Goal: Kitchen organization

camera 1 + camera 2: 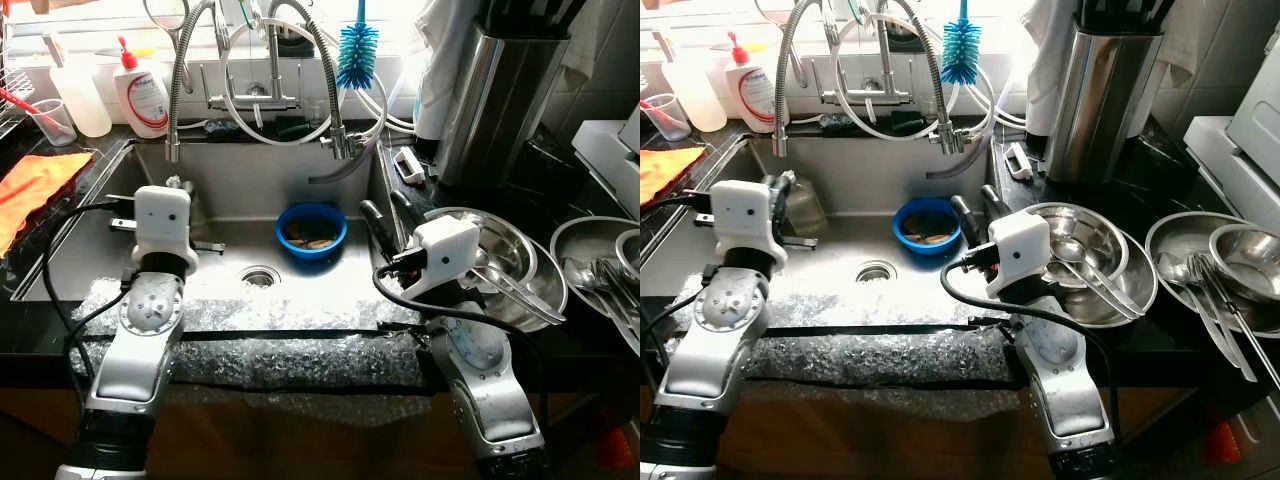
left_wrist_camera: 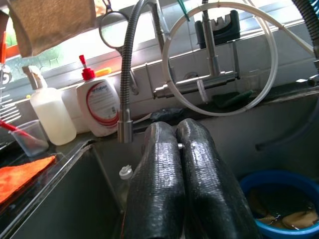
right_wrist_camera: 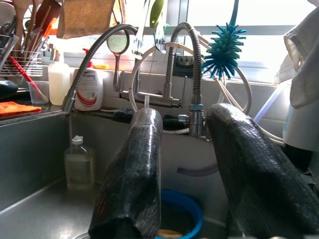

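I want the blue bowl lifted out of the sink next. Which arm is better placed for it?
Probably the right. The right gripper is open and sits just beside the blue bowl, whereas the left gripper is shut and farther off across the sink.

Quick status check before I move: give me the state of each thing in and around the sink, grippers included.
left gripper: shut, empty, over the sink.
right gripper: open, empty, near the sink's right edge.
blue bowl: upright in the sink, holding murky water and scraps.
sink drain: uncovered.
small clear bottle: upright, capped, in the sink.
steel bowl: upright on the counter, a spoon inside.
orange cloth: lying flat.
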Robot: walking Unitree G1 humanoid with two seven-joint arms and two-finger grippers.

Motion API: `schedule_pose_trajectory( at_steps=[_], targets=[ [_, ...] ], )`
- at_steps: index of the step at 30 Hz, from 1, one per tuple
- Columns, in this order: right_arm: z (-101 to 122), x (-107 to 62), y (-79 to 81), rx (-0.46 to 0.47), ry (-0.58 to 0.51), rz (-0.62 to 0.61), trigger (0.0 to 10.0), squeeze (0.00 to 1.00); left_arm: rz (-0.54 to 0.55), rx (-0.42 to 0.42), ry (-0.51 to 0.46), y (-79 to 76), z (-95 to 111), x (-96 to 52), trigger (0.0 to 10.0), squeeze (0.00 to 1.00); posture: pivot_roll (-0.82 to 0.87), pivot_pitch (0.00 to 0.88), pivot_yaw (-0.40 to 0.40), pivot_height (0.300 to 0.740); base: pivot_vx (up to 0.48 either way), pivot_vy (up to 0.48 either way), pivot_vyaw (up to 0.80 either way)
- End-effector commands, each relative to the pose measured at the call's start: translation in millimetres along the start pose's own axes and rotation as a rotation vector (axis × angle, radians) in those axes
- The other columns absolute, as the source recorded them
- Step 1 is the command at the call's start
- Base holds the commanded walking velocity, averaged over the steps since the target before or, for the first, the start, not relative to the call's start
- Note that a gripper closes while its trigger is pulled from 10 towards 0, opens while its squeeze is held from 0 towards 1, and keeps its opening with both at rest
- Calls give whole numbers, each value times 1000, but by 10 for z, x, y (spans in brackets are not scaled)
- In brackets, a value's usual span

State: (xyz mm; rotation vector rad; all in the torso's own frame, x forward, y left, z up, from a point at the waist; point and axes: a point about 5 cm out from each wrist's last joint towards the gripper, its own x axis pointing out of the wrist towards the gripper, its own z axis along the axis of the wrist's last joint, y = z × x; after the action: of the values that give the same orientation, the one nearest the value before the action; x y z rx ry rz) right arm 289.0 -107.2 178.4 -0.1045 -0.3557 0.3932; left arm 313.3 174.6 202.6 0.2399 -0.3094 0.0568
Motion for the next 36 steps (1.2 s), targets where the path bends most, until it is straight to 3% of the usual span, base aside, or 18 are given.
schedule_pose_trajectory(
  at_steps=[1,14,15,17,18,20,31,32,36],
  targets=[
    [43,-5,12,0,-15,4,10000,0,-5,29,5,3,-2,23,10000,0,-128,0,55,740,0,0,0],
    [42,-16,33,5,-12,2,10000,0,-13,42,30,30,-53,16,10000,0,-125,0,63,740,0,0,0],
    [31,-32,46,10,-5,0,10000,0,-10,25,41,44,-66,-1,10000,486,-121,0,73,740,0,0,0],
    [23,-42,52,12,-1,-1,10000,0,-11,20,43,49,-67,-9,10000,694,-120,0,74,740,0,0,0],
    [23,-42,52,12,-1,-2,10000,0,-11,20,43,49,-67,-9,10000,694,-120,0,74,740,0,0,0],
    [21,-47,48,12,2,-3,10000,0,-12,18,45,45,-71,-12,10000,875,-121,0,75,740,0,0,0],
    [22,-46,51,13,5,-2,10000,0,-3,8,39,67,-61,-29,10000,843,-117,0,74,740,0,0,0],
    [23,-46,52,12,4,-2,10000,0,-4,7,38,65,-56,-29,10000,1000,-117,0,74,740,0,0,0],
    [18,-47,42,10,7,-3,10000,0,-4,-5,35,51,-53,-28,10000,1000,-119,0,72,740,0,0,0]
  ],
)
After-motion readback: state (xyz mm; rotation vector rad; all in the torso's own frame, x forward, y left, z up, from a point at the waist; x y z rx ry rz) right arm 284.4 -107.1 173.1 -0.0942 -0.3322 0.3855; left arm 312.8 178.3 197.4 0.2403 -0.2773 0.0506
